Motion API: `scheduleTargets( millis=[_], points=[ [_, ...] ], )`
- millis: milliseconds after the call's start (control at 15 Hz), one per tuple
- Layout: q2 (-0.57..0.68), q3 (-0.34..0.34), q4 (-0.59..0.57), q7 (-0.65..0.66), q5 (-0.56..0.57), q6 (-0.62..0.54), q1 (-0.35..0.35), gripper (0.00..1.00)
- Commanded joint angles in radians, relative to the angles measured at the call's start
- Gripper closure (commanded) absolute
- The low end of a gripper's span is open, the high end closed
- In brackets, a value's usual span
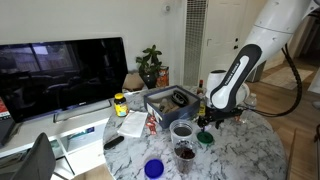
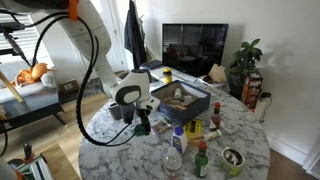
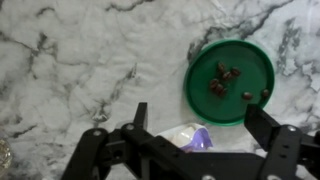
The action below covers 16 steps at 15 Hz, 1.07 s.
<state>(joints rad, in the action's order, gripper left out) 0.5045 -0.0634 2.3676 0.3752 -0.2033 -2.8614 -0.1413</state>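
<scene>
Just above the marble table hangs the gripper, its jaws spread wide and clamped on nothing. In the wrist view the two dark fingers stand well apart at the bottom edge. Between them lies a small pale scrap with a purple patch. It is too blurred to name, and I cannot tell whether either finger touches it.

The nearest clear thing is a green dish, round, shallow and bright green, with a raised rim. It sits flat on the table, beyond the fingertips and off toward the right finger, apart from both. A few brown bits lie in it, mostly clustered near the middle, with one closer to the rim. The rest of its floor is bare.

In an exterior view the gripper points straight down near the table's middle, with the green dish just below and in front of it. Two clear cups stand just beside the dish, the nearer one dark inside. A blue lid rests close to the table's edge, and an open box full of odds and ends sits behind the cups. A dark television stands off the table. In an exterior view from another side, the gripper hangs low over the table, next to the same box.
</scene>
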Motion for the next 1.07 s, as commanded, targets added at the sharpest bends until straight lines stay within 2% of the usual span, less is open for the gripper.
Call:
scheduleTargets(
  millis=[0,67,133,267,400,533,600,867,1000],
  points=[
    [0.002,0.051,0.026,-0.1,-0.016,-0.059,0.088,0.14],
    [0.007,0.07,0.022,-0.129,-0.025,-0.059,0.115,0.27],
    [0.013,0.099,0.017,-0.162,-0.039,-0.062,0.148,0.34],
    [0.031,0.147,0.005,-0.218,-0.061,-0.06,0.201,0.56],
    [0.045,0.181,-0.002,-0.261,-0.075,-0.055,0.24,0.72],
    [0.056,0.207,-0.006,-0.294,-0.085,-0.053,0.271,0.82],
    [0.061,0.222,-0.008,-0.311,-0.092,-0.052,0.287,0.8],
    [0.072,0.271,-0.014,-0.36,-0.116,-0.056,0.338,0.47],
    [0.076,0.286,-0.014,-0.377,-0.124,-0.058,0.353,0.43]
  ],
)
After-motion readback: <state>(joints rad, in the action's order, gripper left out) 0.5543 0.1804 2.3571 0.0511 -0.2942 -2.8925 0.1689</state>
